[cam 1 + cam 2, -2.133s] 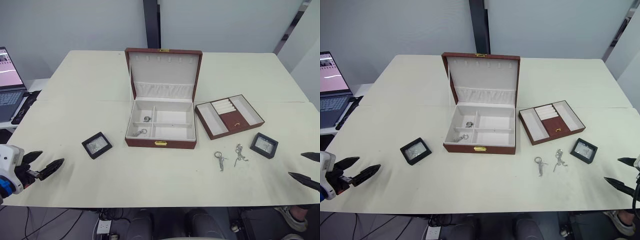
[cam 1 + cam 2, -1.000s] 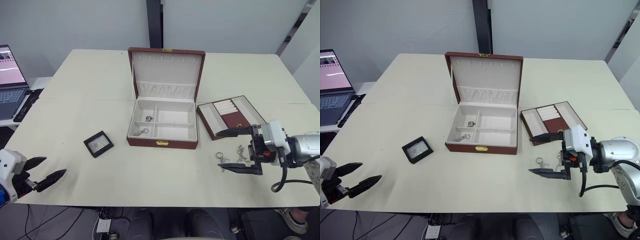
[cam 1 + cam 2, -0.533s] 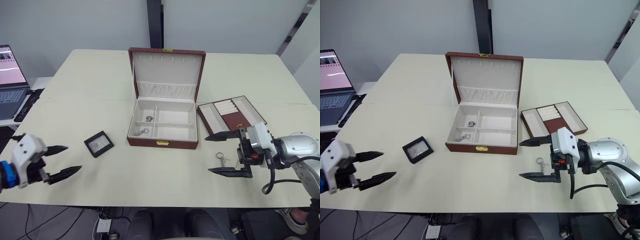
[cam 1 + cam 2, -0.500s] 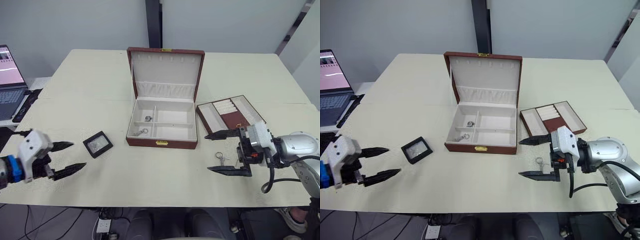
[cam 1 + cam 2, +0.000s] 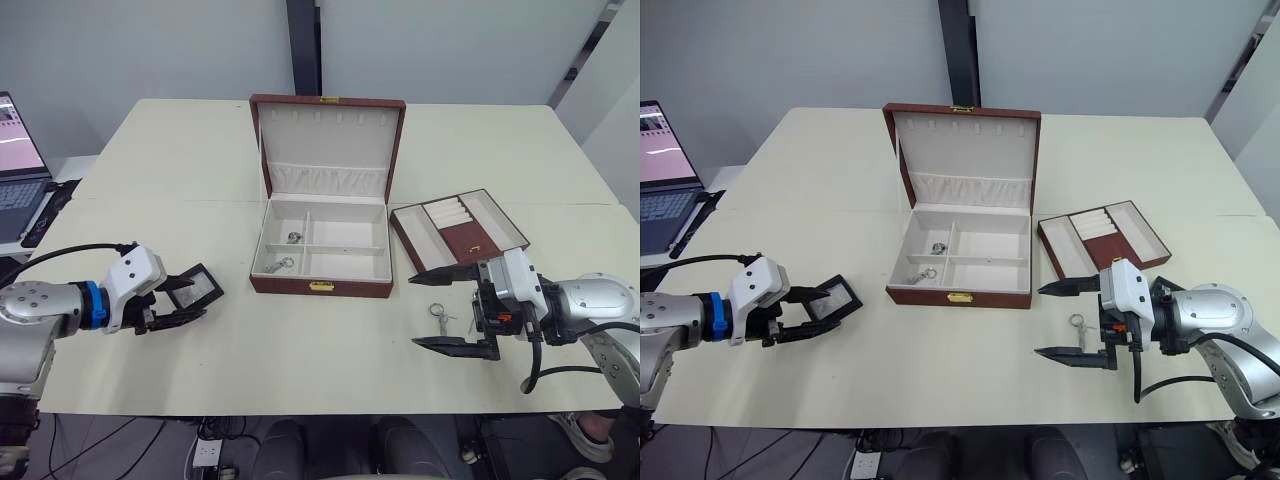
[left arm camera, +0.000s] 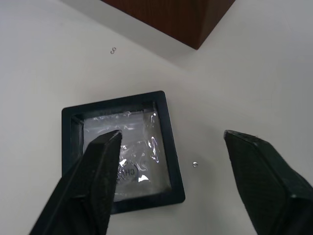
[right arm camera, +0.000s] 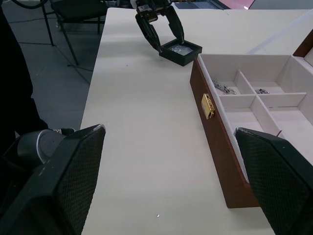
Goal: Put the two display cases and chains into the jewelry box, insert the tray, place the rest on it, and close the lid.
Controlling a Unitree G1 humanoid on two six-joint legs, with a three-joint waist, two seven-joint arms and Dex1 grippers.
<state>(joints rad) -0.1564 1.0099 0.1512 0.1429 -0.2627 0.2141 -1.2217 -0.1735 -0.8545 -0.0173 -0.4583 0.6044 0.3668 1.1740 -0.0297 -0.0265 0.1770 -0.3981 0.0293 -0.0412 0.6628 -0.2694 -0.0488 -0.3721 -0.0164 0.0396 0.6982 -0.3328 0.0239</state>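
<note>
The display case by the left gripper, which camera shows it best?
The left wrist view: the display case lies flat on the table, its window plain between the open left gripper fingers. Both eye views show it partly hidden behind that gripper; the right wrist view shows it far off.

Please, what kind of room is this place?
Probably an office or lab workspace: a plain white table against grey walls, an open laptop at its side, and an office chair on the bare floor.

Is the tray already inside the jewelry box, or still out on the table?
Out. The tray lies on the table, right of the open jewelry box.
</note>
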